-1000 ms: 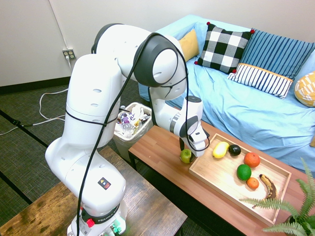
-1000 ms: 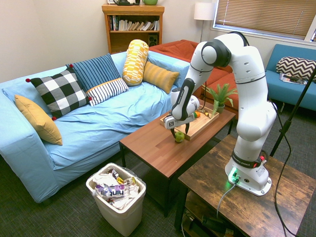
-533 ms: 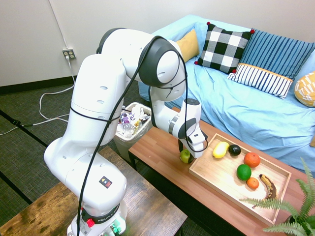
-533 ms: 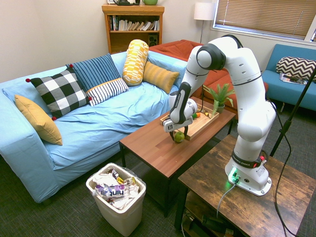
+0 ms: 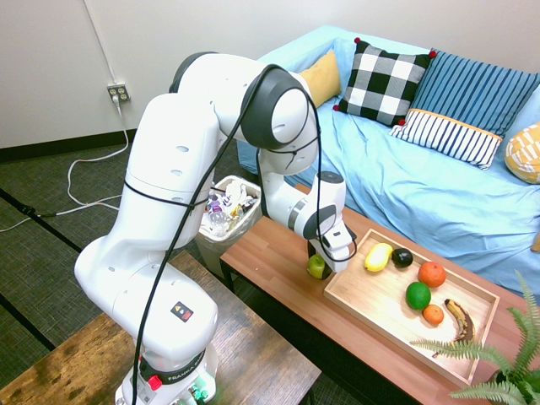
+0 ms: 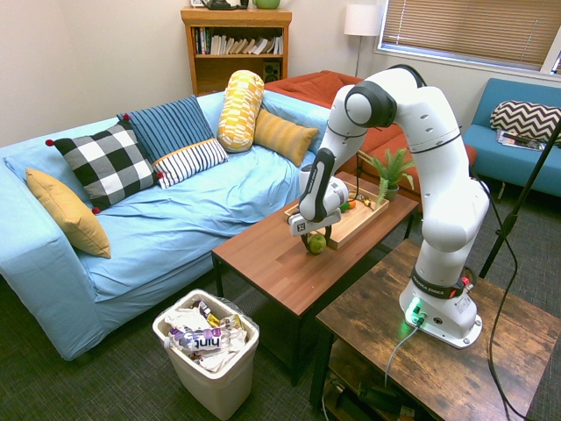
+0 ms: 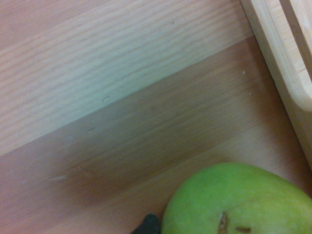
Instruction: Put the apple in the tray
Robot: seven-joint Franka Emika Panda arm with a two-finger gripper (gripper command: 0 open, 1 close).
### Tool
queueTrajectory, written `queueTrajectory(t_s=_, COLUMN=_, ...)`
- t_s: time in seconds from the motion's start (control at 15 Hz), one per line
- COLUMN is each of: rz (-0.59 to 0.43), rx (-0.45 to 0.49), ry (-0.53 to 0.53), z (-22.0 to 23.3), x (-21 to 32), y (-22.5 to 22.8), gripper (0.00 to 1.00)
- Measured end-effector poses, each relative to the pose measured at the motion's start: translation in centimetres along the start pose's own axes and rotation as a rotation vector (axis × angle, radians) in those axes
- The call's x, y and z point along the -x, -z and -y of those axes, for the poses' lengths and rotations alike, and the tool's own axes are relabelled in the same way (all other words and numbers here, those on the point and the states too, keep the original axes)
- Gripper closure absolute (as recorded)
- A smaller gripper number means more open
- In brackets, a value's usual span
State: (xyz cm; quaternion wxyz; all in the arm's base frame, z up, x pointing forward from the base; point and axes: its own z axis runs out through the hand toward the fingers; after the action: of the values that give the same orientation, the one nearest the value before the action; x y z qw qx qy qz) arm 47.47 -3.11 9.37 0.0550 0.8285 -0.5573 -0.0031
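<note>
Here at left on the reddish-brown wooden counter (image 5: 261, 254), the small round yellow-green apple (image 5: 317, 267) sits just beside the shallow rectangular light-wood tray (image 5: 359, 291), and the dark-fingered end effector (image 6: 316, 242) is down around it, one finger either side! Whether it's pinching, I can't tell. Rightward, inside the tray: yellow lemon-shaped fruit (image 5: 378, 257), blackish round fruit (image 5: 402, 258), bright green lime (image 5: 418, 295), then red-orange round fruits (image 5: 432, 274) and a brown-spotted banana (image 5: 461, 321).

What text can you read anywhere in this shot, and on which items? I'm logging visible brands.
"hint": on the bottle in the bin.
"FRANKA": on the arm's base; letters after it are unclear.
Book spines and the arm's warning label: too small to read.
</note>
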Motion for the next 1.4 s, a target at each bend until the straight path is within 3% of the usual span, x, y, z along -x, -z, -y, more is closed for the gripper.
queueTrajectory(t_s=0.4, rz=-0.019, rx=-0.061, ry=-0.030, z=-1.0, x=-2.6, y=4.9, gripper=1.00)
queueTrajectory(t_s=0.67, rz=-0.033, rx=-0.071, ry=-0.098, z=-4.1, x=-8.1, y=7.8, gripper=1.00)
queueTrajectory(t_s=0.93, rz=-0.046, rx=-0.046, ry=-0.157, z=-6.5, x=-12.4, y=6.9, gripper=1.00)
queueTrajectory(t_s=1.4, rz=-0.032, rx=0.001, ry=-0.219, z=-4.9, x=-18.2, y=2.6, gripper=1.00)
